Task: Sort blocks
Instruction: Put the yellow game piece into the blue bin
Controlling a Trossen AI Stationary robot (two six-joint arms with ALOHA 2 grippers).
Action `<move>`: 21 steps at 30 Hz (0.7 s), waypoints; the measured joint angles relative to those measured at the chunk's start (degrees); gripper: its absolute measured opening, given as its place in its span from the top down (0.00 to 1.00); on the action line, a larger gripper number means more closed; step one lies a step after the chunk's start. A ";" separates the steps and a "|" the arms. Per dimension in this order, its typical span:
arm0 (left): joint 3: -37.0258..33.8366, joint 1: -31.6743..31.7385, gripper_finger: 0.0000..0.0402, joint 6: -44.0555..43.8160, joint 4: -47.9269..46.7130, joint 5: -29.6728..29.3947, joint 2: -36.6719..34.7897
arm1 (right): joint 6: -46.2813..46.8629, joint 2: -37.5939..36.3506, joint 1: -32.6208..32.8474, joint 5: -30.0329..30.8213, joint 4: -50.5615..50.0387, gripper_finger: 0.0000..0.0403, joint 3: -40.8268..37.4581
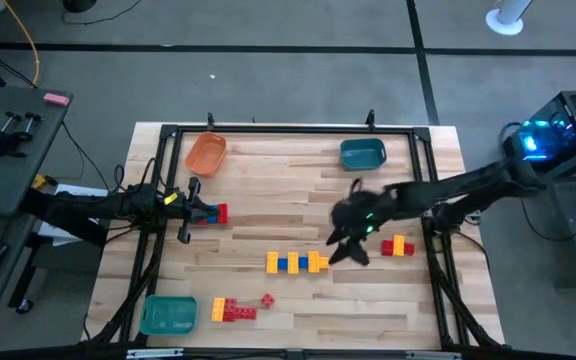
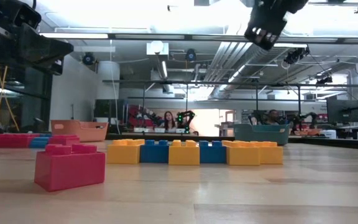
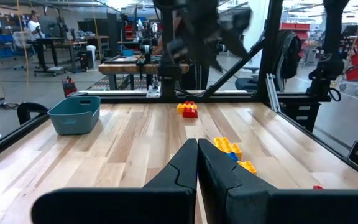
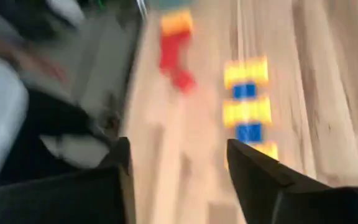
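High view first: the blocks sit in four lots on the wooden table [image 1: 298, 225]. A joined row of yellow and blue bricks [image 1: 296, 262] lies near the middle. A red and yellow cluster [image 1: 398, 246] lies to its right near the table's right rail, a second red and yellow cluster [image 1: 233, 310] with one loose red brick [image 1: 268, 299] beside it lies toward the front, and a red and blue pair [image 1: 216, 213] lies on the left.

My right gripper [image 1: 348, 250] hangs above the table between the row and the right-hand cluster, just off the row's right end. From the low camera it is well up in the air, clear of the bricks. My right wrist camera shows my fingers [image 4: 253, 165] spread wide with nothing between them.

My left gripper [image 1: 186, 208] hangs well above the red and blue pair, fingers [image 3: 182, 168] pressed together and empty.

Around the edges stand an orange tray [image 1: 206, 152] at the far left, a blue tray [image 1: 362, 154] at the far right and a green tray [image 1: 168, 314] at the near left.
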 joint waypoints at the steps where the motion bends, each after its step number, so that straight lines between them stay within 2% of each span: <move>1: 0.00 -0.02 1.00 0.00 0.02 0.00 0.00 | -1.50 2.74 0.81 1.39 -3.24 0.57 2.21; 5: 0.00 0.00 1.00 0.00 0.02 0.00 0.00 | -4.56 13.17 2.73 7.71 -11.99 0.54 9.21; 9: -0.01 -0.02 1.00 -0.01 0.02 0.00 0.00 | -3.78 21.77 2.86 12.67 -15.88 0.54 13.12; 15: -0.01 -0.02 1.00 0.00 0.01 0.00 0.00 | -1.23 29.29 2.70 13.17 -17.08 0.54 14.96; 18: -0.01 0.00 1.00 0.00 0.00 0.00 0.00 | -1.42 30.77 3.58 11.43 -17.52 0.54 14.91; 21: 0.00 -0.01 1.00 0.00 0.00 0.00 0.00 | -2.67 31.47 4.73 12.44 -17.69 0.54 14.85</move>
